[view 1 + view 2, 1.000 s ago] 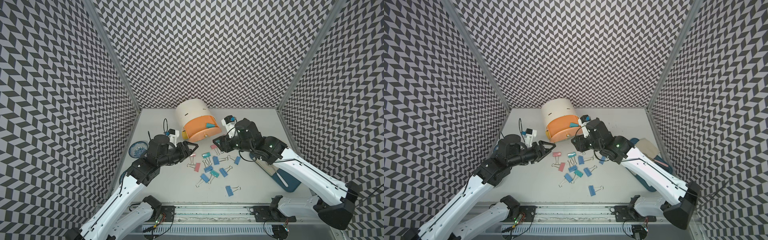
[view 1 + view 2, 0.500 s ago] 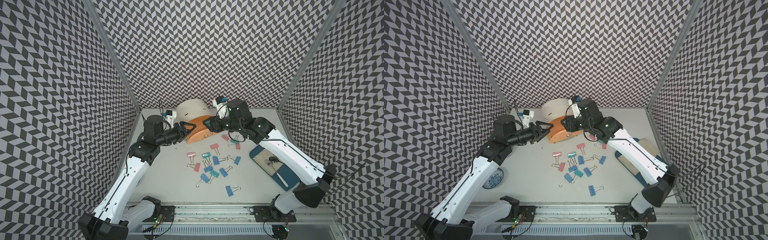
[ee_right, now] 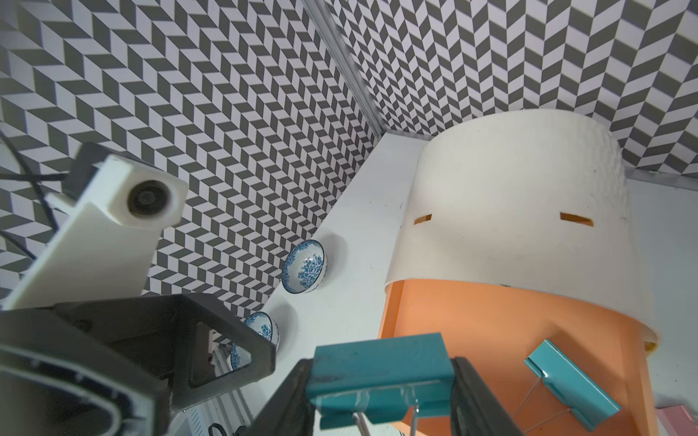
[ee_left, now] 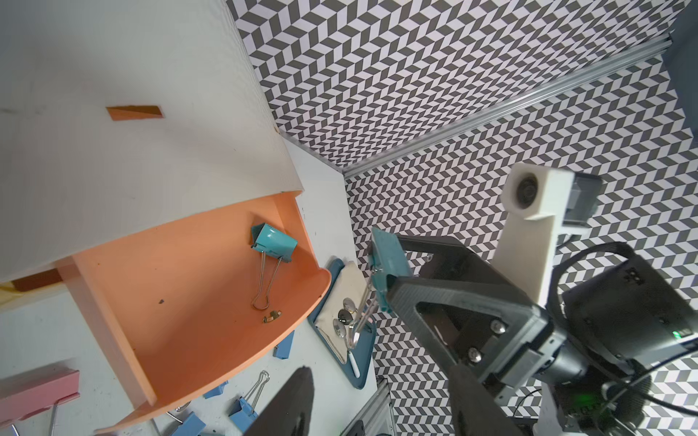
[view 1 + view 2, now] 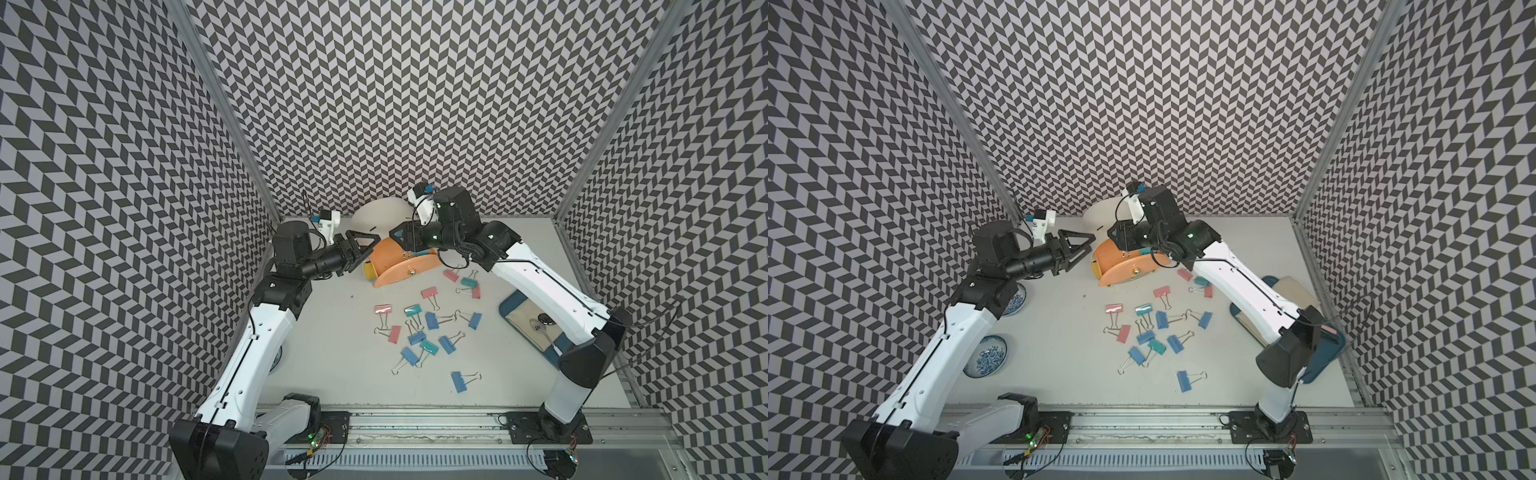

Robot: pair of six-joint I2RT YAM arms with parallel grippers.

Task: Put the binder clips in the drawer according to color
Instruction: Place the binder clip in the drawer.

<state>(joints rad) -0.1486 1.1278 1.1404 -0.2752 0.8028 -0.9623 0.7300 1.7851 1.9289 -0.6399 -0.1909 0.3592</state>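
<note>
The orange drawer (image 5: 399, 272) stands pulled out of its white rounded cabinet (image 5: 380, 214) at the back. One teal binder clip (image 4: 274, 241) lies inside it. My right gripper (image 3: 381, 396) hangs over the drawer's back edge, shut on another teal clip (image 3: 381, 373), whose wire handles dangle. My left gripper (image 5: 368, 251) is open and empty just left of the drawer. Several pink, teal and blue binder clips (image 5: 415, 332) lie scattered on the table in front, with a lone blue one (image 5: 459, 381) nearest the front.
A dark blue tray (image 5: 509, 305) with a cloth and small items lies under the right arm. Two blue-patterned bowls (image 5: 990, 356) (image 5: 1015, 301) sit by the left wall, partly under the left arm. Patterned walls close in three sides.
Both arms have swung back from the clip pile toward the drawer. The right gripper has carried the teal clip to above the drawer; the left gripper now sits at its left side.
</note>
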